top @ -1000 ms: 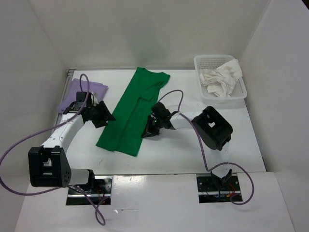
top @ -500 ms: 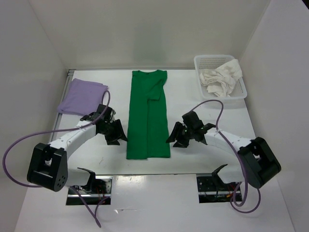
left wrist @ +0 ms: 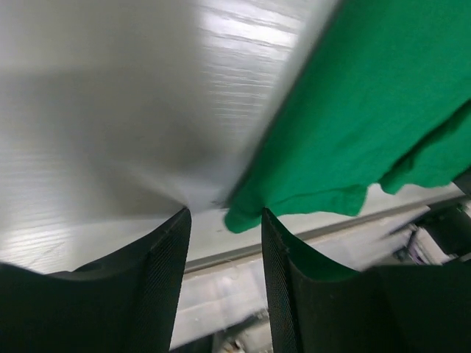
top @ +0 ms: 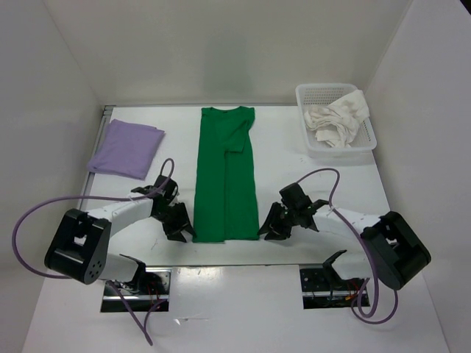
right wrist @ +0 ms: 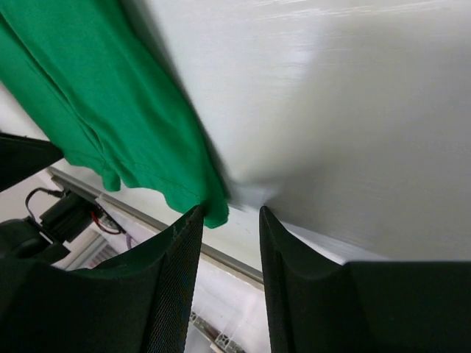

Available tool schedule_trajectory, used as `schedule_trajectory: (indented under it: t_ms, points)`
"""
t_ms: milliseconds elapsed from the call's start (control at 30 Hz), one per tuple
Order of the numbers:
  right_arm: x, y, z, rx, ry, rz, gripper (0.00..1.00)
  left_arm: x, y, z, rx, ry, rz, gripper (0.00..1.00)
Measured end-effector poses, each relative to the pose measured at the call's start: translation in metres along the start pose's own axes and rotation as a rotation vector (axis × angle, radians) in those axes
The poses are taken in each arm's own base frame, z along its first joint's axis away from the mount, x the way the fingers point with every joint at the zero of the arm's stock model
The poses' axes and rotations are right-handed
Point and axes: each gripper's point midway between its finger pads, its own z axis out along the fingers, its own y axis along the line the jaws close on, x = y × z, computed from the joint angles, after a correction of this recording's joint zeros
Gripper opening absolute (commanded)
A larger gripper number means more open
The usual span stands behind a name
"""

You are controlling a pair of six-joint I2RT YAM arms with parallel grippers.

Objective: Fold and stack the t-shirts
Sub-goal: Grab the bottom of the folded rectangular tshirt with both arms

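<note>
Both left gripper (top: pixel 179 225) and right gripper (top: pixel 270 227), jaws apart, straddle green t-shirt (top: pixel 224 176) corners.

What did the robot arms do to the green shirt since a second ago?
The green shirt lay slanted; now it lies straight. The right gripper let go of it, and both arms pulled back toward the near edge. The left gripper and right gripper now sit open at its two near corners. The purple shirt and the white shirt in the basket stayed put.
</note>
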Motion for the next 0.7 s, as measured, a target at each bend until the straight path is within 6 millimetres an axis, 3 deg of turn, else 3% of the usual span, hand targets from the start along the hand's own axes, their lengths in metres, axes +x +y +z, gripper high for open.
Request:
schedule_trajectory:
  t_ms: [100,200,267,300,400,567,700]
  points:
    - [0.001,0.004,0.003,-0.017,0.02,-0.003,0.43,0.007,-0.01,0.006,0.041,0.053,-0.005,0.49]
    - [0.002,0.009,0.006,-0.029,0.034,-0.014,0.36,0.009,-0.015,0.009,0.065,0.077,-0.002,0.37]
    - [0.002,0.01,0.009,-0.031,0.043,-0.023,0.21,0.009,-0.016,0.01,0.071,0.076,-0.001,0.27]
    - [0.002,0.009,0.011,-0.026,0.046,-0.023,0.15,0.008,-0.016,0.01,0.071,0.074,-0.001,0.17]
    - [0.004,0.008,0.013,-0.016,0.053,-0.03,0.05,0.007,-0.013,0.012,0.063,0.063,0.002,0.03]
    - [0.012,0.007,0.012,0.0,0.061,-0.056,0.0,0.009,-0.013,0.007,0.061,0.051,0.016,0.0]
    - [0.034,0.013,-0.005,-0.001,0.088,-0.101,0.0,0.021,-0.015,-0.013,0.076,0.051,0.037,0.0]
